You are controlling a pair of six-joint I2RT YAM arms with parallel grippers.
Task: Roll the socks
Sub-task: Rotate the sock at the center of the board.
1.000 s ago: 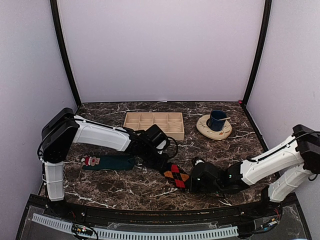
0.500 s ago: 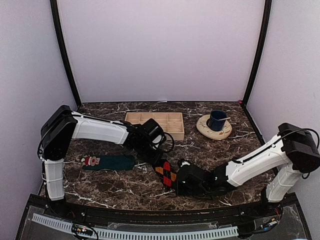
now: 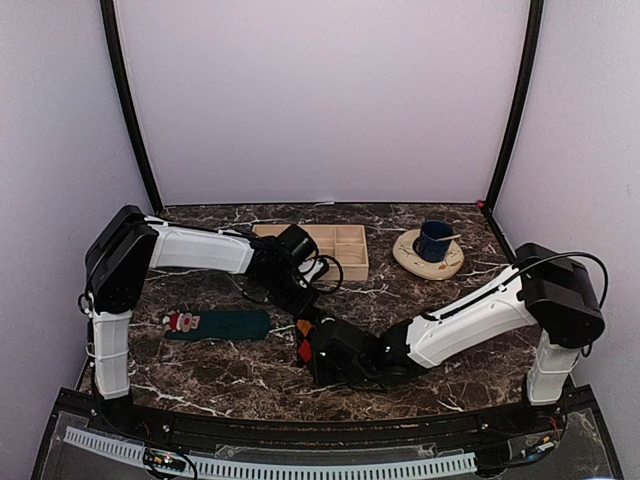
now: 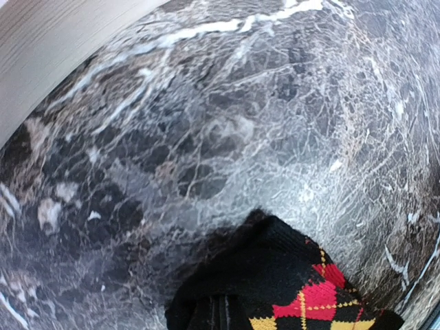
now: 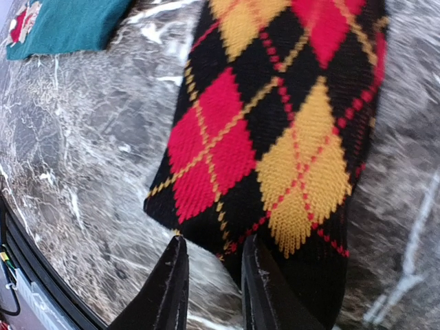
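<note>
Black argyle sock (image 5: 268, 137), its diamonds red and orange, is lying stretched over the dark marbled desk (image 3: 250, 375) close to the front edge, and you are working it from both ends. Your right end effector (image 5: 214, 240) is sitting low at the sock's near hem with its jaws parted a little. Bare desk is showing through the gap, and black fabric is running past the outer side of one finger (image 5: 258, 289), so no grip is showing there.

Just beyond, your left end effector (image 3: 305, 300) is pointing down at the sock's far end, closed. Its fingertips are just showing in the left wrist view, where the fabric is bunching up against the bottom of the picture, so it is looking clamped on that end.

Left of this, the teal-green sock (image 3: 225, 323) with its Santa figure is lying flat under your left arm, near the argyle sock but not touching it.

Farther back, a wooden tray (image 3: 335, 245) with compartments is sitting partly behind your left wrist. To its right, a dark blue cup (image 3: 435, 240) is standing on a pale saucer (image 3: 410, 258).
</note>
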